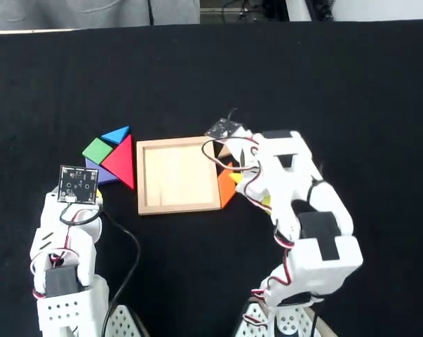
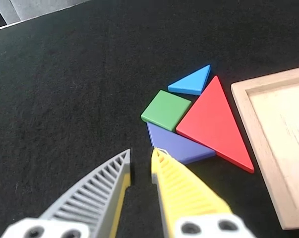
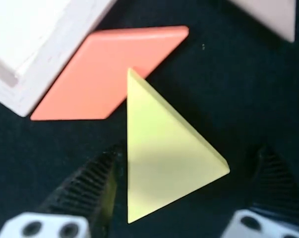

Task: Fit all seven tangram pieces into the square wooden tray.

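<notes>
The square wooden tray (image 1: 176, 175) lies mid-table with nothing in it. Just off one side lie a blue triangle (image 2: 193, 82), a green square (image 2: 165, 110), a large red triangle (image 2: 213, 124) and a purple piece (image 2: 179, 146), all touching. My left gripper (image 2: 142, 154) hovers beside the purple piece, slightly open and holding nothing. On the tray's other side lie an orange parallelogram (image 3: 109, 74), a yellow triangle (image 3: 161, 148) and a pale beige piece (image 3: 273, 15). My right gripper (image 3: 189, 163) is open, with a finger on either side of the yellow triangle.
The black tabletop (image 1: 337, 84) has free room behind the tray and far out to both sides. The right arm's body (image 1: 295, 189) hangs over the pieces on its side. A cable (image 1: 130, 253) trails by the left arm's base.
</notes>
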You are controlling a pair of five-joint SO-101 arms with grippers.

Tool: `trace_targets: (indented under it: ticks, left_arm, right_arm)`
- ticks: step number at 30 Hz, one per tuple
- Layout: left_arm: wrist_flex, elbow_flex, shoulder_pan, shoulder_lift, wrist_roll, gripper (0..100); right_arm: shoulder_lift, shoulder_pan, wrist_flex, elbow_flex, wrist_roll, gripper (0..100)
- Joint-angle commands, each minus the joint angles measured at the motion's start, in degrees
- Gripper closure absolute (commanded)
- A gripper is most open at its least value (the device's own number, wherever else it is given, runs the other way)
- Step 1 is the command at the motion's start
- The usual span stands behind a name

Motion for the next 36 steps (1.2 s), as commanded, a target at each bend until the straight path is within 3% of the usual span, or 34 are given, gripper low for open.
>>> trace_targets:
  ticks: [1, 17, 25, 30, 36]
  left_arm:
    - [0.3, 1.1, 0.2, -0.4, -0.1, 92]
    - [0.3, 1.1, 0.3, -0.4, -0.1, 92]
    - [0.3, 1.1, 0.3, -0.4, -0.1, 92]
    - [0.3, 1.1, 0.3, -0.4, -0.1, 92]
    - [0.3, 1.1, 0.4, -0.4, -0.1, 92]
  right_arm:
    - [0.7, 0.7, 0.4, -3.2, -0.2, 61.7]
    - [0.7, 1.1, 1.4, -2.9, -4.3, 62.0]
    - [0.7, 0.7, 1.4, -3.2, -4.0, 80.1]
    - [-0.2, 1.1, 2.0, -4.0, -4.1, 79.7]
    - [-10.9, 0.2, 12.0, -9.5, -3.3, 80.0]
